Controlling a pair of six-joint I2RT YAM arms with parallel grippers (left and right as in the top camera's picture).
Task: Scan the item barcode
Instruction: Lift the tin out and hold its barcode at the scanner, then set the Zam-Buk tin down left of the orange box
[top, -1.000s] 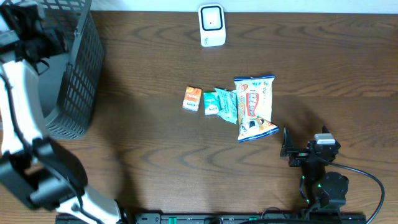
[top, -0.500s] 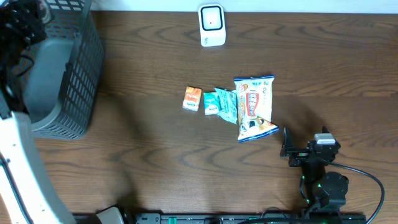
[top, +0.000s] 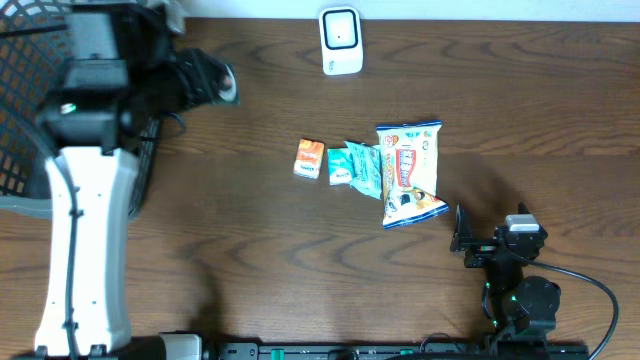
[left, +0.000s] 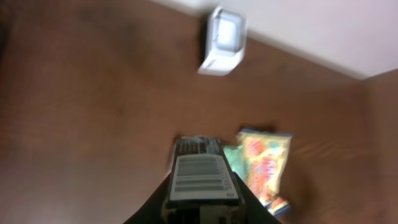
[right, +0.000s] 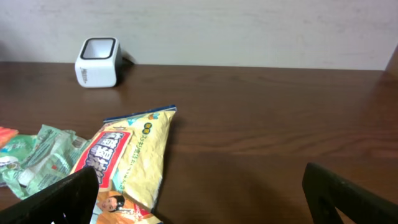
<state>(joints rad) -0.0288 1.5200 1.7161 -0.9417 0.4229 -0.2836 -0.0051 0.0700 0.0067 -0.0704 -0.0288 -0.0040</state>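
Scanner (top: 340, 41) rear centre of tabletop (top: 250, 250), basket (top: 22, 120) far left, left gripper (top: 212, 82) holding barcoded box (left: 200, 179) between them. Mid-tabletop row: small box (top: 309, 158), crumpled packet (top: 355, 168), snack bag (top: 410, 172).

Your left wrist view is blurred throughout, and the barcoded item (left: 200, 180) runs off its bottom edge. At the overhead's upper left, the left arm (top: 90, 200) covers much of the basket (top: 18, 140).
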